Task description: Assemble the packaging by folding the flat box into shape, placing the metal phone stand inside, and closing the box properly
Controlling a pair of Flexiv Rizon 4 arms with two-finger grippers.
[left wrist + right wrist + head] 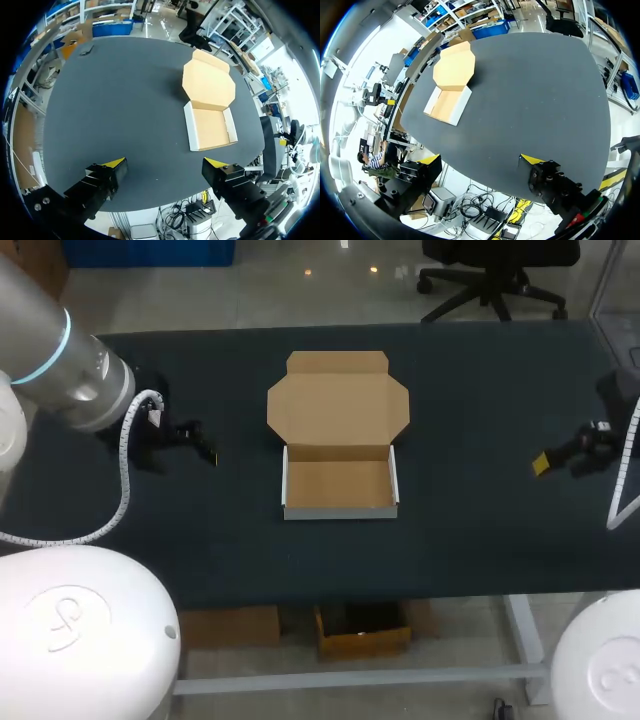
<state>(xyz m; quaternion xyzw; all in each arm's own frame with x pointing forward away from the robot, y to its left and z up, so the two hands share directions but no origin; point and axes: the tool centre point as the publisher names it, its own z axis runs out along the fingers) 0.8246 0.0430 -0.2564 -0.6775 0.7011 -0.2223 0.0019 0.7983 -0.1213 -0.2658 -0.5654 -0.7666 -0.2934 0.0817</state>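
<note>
Box (338,435), head view: lay at the middle of the dark table (480,420), tray walls folded up, lid spread flat behind the tray toward the far edge, brown inside, white on the tray's outer front wall. Flanked by the left gripper (200,445) well off to one side and the right gripper (548,460) well off to the other, near the table's side; touched by neither.

Left wrist view: showed the box (209,107) well ahead of the left gripper (166,162), off toward its right finger, tray nearer and lid beyond. Showed the yellow-tipped fingers (107,172) spread wide apart, released, tips over the table's near edge.

Right wrist view: showed the box (451,82) well ahead of the right gripper (481,159), off toward its left finger, tray again nearer than the lid. Likewise showed the fingers (545,177) wide apart and released, gripping no object, tips at the table's edge
</note>
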